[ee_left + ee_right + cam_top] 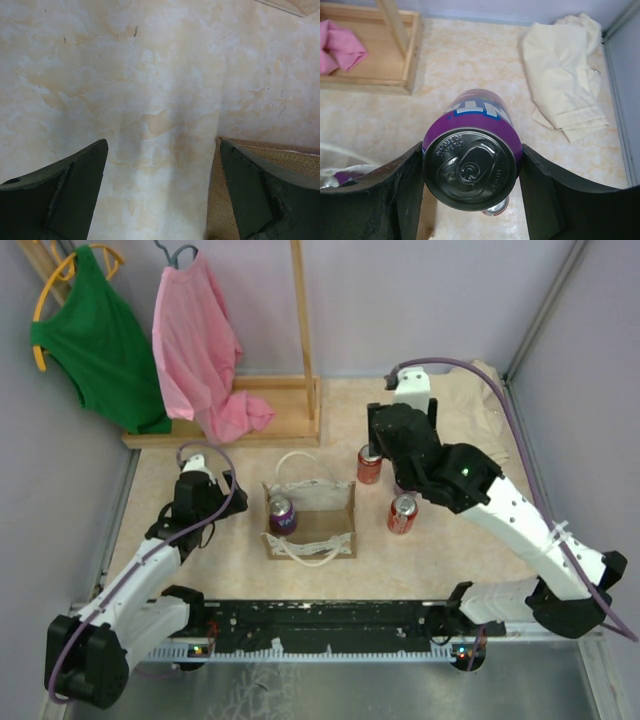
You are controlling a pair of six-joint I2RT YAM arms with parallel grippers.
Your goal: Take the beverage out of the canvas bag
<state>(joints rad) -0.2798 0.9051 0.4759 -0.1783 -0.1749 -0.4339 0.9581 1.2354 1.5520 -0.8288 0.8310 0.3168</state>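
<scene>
The tan canvas bag (310,520) with white rope handles stands in the middle of the table; a purple can (282,514) stands in its left end. My right gripper (472,148) is shut on a second purple can (475,120), held tilted above the table to the right of the bag. In the top view the right gripper (396,454) hides that can. My left gripper (162,142) is open and empty over bare table by the bag's left wall (295,156); in the top view it (214,490) sits left of the bag.
Two red cans (370,467) (402,513) stand right of the bag. A wooden rack base (270,410) with a pink shirt (205,350) and a green shirt (100,330) stands at the back left. A beige cloth (565,65) lies at the back right.
</scene>
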